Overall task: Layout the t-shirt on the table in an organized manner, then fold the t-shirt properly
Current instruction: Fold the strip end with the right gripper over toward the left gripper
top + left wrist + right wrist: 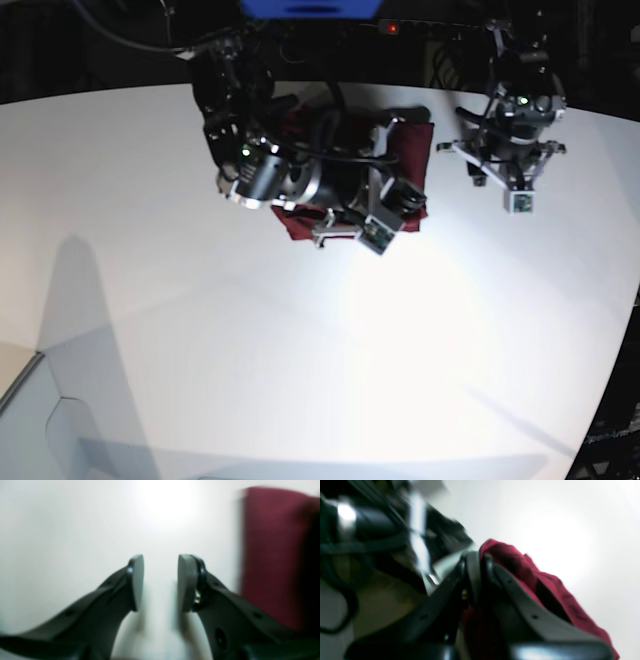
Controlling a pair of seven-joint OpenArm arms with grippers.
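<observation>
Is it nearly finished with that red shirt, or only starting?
Hard to say. The t-shirt lies bunched on the table, mostly hidden under one arm. The right hand is shut on a pinch of it; the left hand is open, empty, beside it. No neat fold shows.

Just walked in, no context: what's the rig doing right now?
The right gripper is shut on the maroon t-shirt, which lies bunched at the far side of the white table, not yet spread out. The left gripper hangs open and empty over bare table beside the shirt.
</observation>
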